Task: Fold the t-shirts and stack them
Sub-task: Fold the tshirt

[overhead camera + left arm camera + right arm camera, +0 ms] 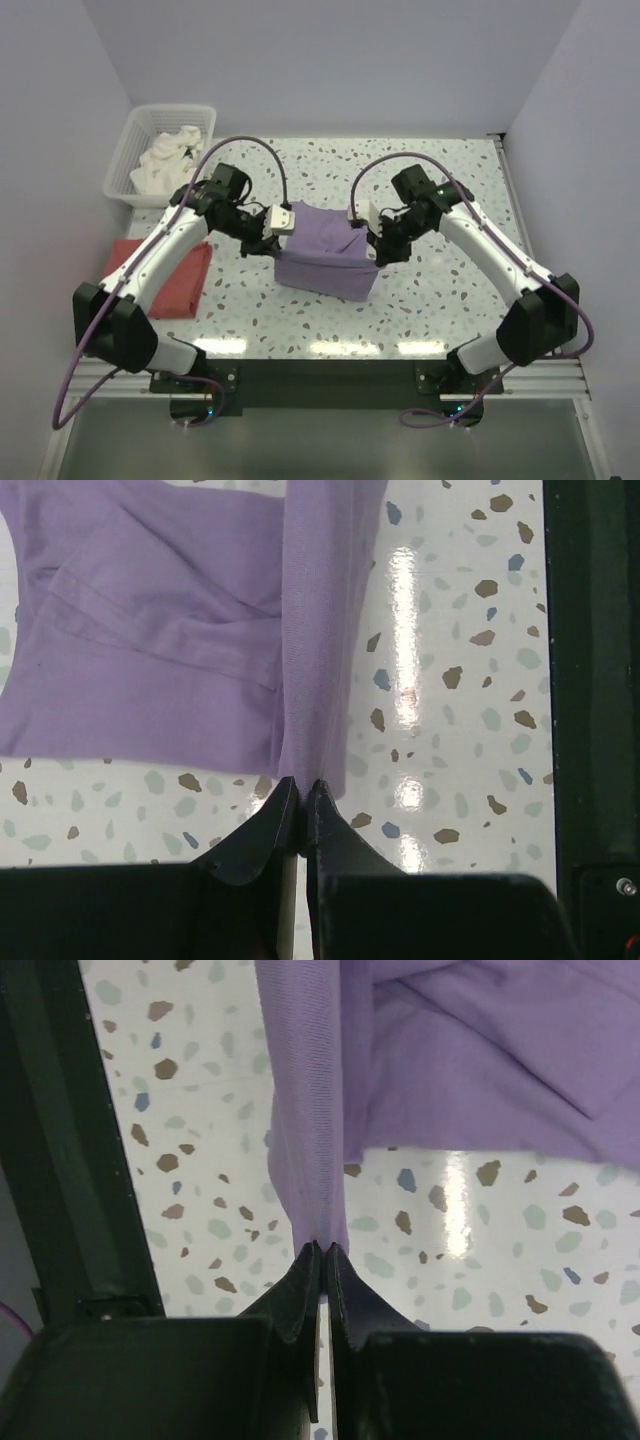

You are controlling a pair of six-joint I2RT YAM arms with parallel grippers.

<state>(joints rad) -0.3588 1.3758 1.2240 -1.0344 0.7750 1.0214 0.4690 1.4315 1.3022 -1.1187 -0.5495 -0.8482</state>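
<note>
A purple t-shirt (325,250) hangs between my two grippers above the middle of the table, its lower part resting on the surface. My left gripper (272,228) is shut on its left edge; the left wrist view shows the cloth (310,630) pinched between the fingertips (303,785). My right gripper (372,238) is shut on its right edge; the right wrist view shows the cloth (310,1110) pinched at the tips (325,1250). A folded red t-shirt (165,275) lies flat at the left. White t-shirts (165,160) lie crumpled in the basket.
A white plastic basket (128,150) stands at the back left corner. The terrazzo table (450,290) has a black rail along its front edge (330,380). Walls close in at the back and both sides.
</note>
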